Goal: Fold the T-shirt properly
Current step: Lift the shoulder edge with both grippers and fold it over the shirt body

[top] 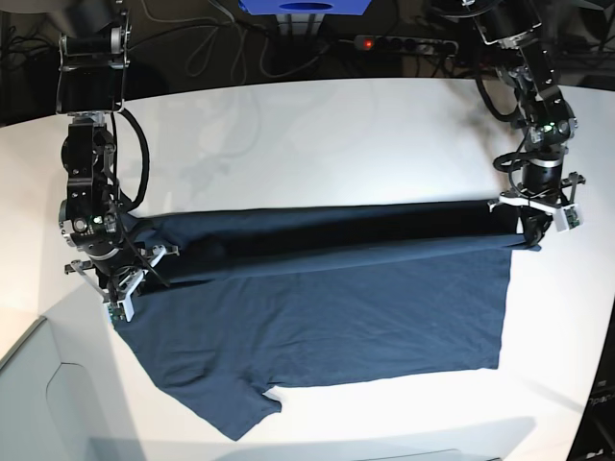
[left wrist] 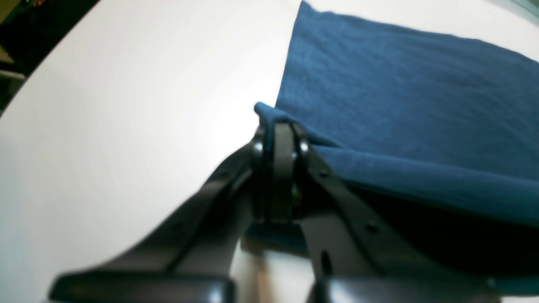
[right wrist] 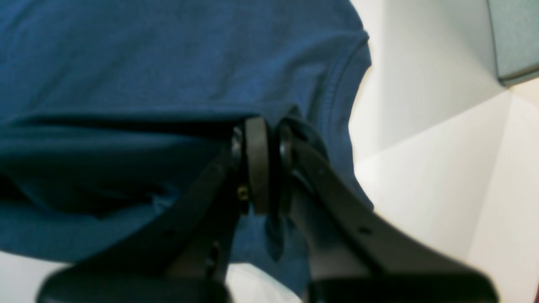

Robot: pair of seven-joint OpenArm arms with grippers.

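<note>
Left gripper [left wrist: 281, 139] and right gripper [right wrist: 261, 139], both clamped on the navy T-shirt [top: 317, 317], carry its far edge taut for a lengthwise fold.

A white table [top: 317, 125] bears the navy T-shirt [top: 327, 317].

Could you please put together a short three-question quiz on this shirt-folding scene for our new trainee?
1. True or false: both end effectors are shut on the T-shirt.
2. Which end effector grips next to the neckline? A) left B) right C) neither
3. Fill in: the gripped edge is lifted and carried over the rest of the shirt, which lies flat on the white ____.

Key
1. True: each pinches cloth between closed jaws.
2. B: the right wrist view shows a stitched neckline beside its tips; the left holds a plain corner at the other end.
3. table.
</note>
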